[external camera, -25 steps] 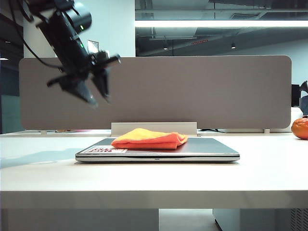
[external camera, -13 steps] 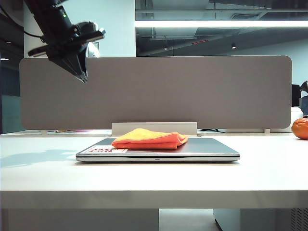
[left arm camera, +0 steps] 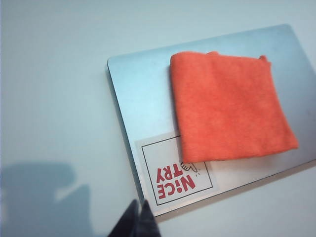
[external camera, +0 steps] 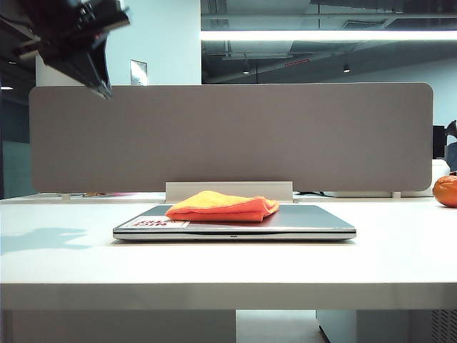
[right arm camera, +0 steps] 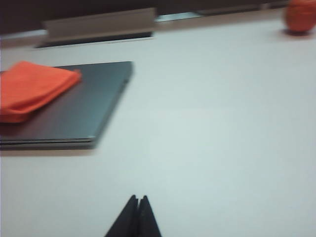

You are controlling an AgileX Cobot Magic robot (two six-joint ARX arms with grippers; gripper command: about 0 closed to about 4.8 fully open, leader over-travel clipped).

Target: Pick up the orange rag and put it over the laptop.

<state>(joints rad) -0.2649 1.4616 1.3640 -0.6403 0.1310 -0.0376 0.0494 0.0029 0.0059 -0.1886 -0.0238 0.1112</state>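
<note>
On the closed silver-grey laptop (external camera: 300, 219) lies the soft folded orange rag (external camera: 223, 206) — light and limp, best pinched at a folded edge. Left gripper (external camera: 96, 80) high above and right gripper (right arm camera: 136, 212) low over the table — both fingers pressed together, empty.

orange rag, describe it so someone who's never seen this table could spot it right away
Find the closed silver-grey laptop lying flat in the middle of the white table. The orange rag is the soft folded cloth resting on its lid, beside the white sticker with red lettering. Unlike the round glossy orange ball at the table's far right edge, it is flat, matte and folded.
</note>
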